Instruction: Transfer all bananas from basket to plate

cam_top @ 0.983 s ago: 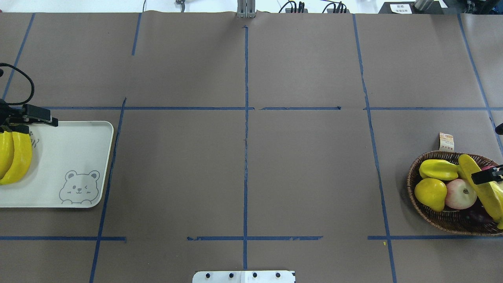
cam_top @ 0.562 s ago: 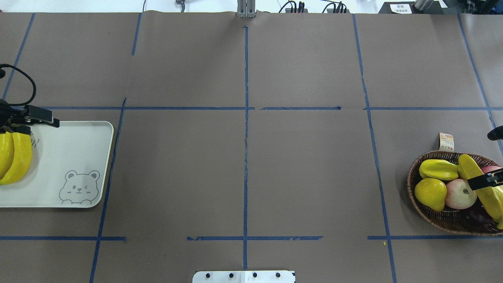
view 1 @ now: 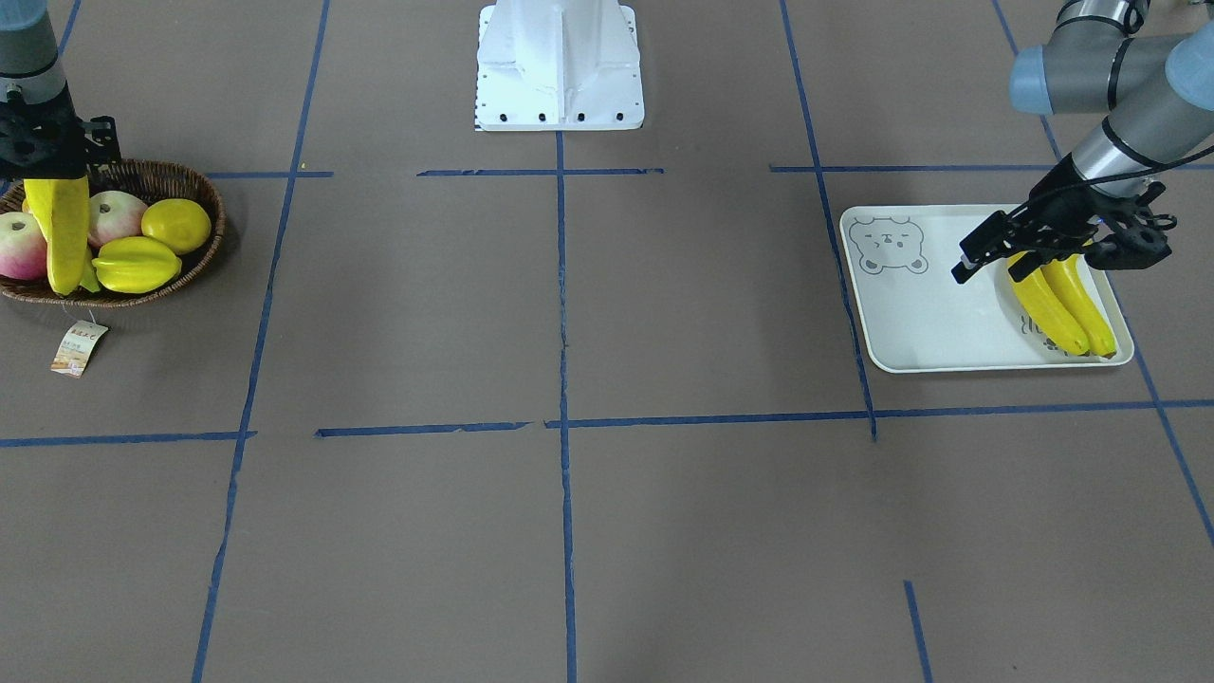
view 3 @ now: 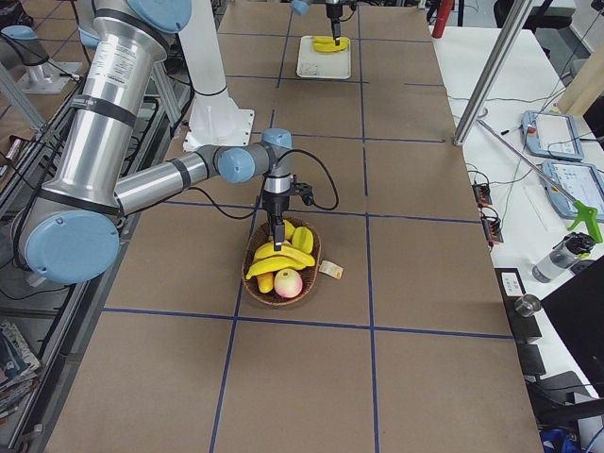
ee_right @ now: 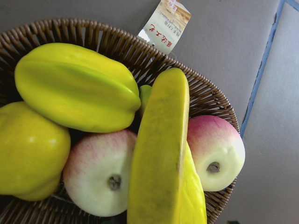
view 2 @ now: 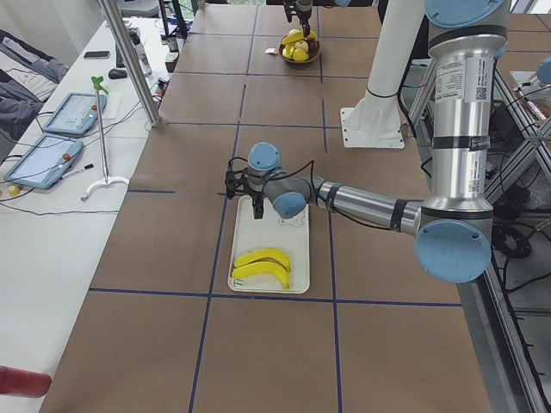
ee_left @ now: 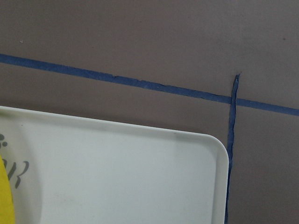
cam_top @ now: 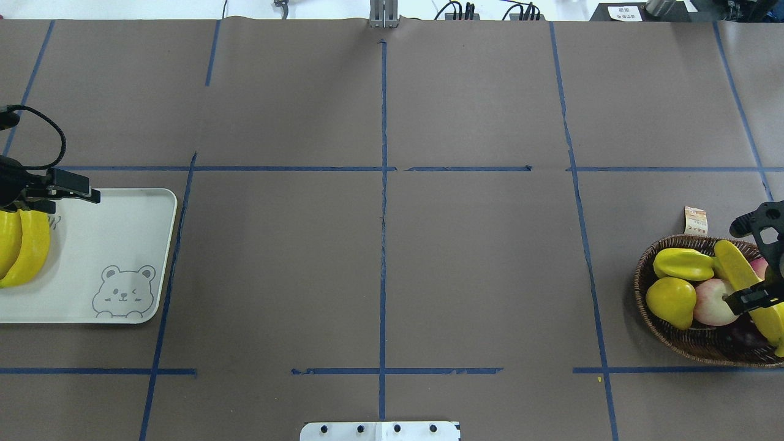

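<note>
Two yellow bananas (cam_top: pixel 27 245) lie side by side at the plate's outer end; they also show in the front view (view 1: pixel 1053 299). The plate (cam_top: pixel 122 233) is an off-white tray with a bear drawing. My left gripper (view 1: pixel 1048 245) hangs open above the bananas' far ends and holds nothing. The basket (cam_top: pixel 643 275) sits at the far right. A duller banana (cam_top: pixel 738 272) lies on top of a brighter one in it and fills the right wrist view (ee_right: pixel 161 154). My right gripper (view 1: pixel 59 166) is low over that banana's end and looks open.
The basket also holds a yellow starfruit (cam_top: pixel 683 264), a round yellow fruit (cam_top: pixel 670 301) and two apples (cam_top: pixel 713 303). Its paper tag (cam_top: pixel 695 220) lies on the table behind it. The robot's white base plate (cam_top: pixel 380 430) is at the near edge.
My left gripper has drifted slightly away from the bananas on the plate. My right gripper has come further in over the basket, along the top banana. No banana has moved.
</note>
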`<state>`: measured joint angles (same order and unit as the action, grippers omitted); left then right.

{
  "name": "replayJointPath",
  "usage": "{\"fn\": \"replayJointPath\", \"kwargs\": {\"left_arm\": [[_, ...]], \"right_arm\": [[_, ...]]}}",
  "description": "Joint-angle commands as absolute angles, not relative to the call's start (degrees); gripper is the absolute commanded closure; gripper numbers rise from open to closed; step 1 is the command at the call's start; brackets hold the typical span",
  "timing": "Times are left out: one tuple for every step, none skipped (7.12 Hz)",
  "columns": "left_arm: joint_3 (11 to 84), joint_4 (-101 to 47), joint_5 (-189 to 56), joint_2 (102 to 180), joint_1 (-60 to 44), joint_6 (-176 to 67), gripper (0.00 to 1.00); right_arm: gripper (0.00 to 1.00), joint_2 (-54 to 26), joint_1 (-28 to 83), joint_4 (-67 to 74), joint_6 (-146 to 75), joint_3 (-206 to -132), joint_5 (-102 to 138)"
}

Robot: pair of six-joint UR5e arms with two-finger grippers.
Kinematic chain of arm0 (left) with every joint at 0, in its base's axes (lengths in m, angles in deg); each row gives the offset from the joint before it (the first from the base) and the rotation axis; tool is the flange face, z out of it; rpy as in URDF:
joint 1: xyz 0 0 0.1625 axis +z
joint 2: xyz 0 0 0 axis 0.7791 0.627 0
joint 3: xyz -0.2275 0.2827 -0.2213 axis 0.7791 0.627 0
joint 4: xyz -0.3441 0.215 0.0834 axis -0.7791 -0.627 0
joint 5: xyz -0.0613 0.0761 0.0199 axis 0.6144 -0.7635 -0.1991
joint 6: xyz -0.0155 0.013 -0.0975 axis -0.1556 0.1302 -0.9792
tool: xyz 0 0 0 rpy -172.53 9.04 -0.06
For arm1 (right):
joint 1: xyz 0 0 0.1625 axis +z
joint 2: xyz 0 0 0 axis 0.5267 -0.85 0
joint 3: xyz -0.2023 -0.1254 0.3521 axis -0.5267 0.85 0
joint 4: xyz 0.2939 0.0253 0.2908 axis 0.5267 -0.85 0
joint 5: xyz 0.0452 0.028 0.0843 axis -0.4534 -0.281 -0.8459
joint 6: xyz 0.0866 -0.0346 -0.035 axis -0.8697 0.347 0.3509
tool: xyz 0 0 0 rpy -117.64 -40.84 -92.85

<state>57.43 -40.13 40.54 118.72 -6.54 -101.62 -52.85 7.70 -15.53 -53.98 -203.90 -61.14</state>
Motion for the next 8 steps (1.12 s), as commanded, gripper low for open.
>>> {"fn": "replayJointPath", "kwargs": {"left_arm": [[57.3, -40.1, 40.6, 118.7, -6.5, -101.7, 0.0], [57.2, -40.3, 40.6, 118.7, -6.5, -101.7, 0.0], [57.2, -40.3, 40.6, 118.7, -6.5, -101.8, 0.0], [57.2, -40.3, 40.6, 118.8, -6.5, -101.8, 0.0], [57.3, -40.1, 40.6, 118.8, -6.5, -101.8, 0.0], [57.3, -40.1, 40.6, 118.8, -6.5, -101.8, 0.0], [57.5, -40.3, 40.6, 118.8, -6.5, -101.8, 0.0], [57.5, -40.1, 40.6, 118.8, -6.5, -101.8, 0.0]], "right_arm": [[0.16, -50.1, 6.9, -16.0, -54.1, -201.6, -60.7], [0.19, -50.1, 6.6, -16.0, -54.1, -201.5, -60.7], [0.27, -50.2, 5.9, -16.1, -54.0, -201.3, -60.6], [0.3, -50.6, 5.1, -17.1, -54.0, -201.2, -59.6], [0.3, -50.1, 4.3, -20.2, -54.0, -201.3, -58.6], [0.3, -50.1, 4.3, -20.5, -53.9, -201.4, -58.5], [0.32, -50.2, 4.2, -20.6, -53.9, -201.3, -58.5], [0.34, -50.2, 3.9, -20.6, -53.9, -201.3, -58.5]]}}
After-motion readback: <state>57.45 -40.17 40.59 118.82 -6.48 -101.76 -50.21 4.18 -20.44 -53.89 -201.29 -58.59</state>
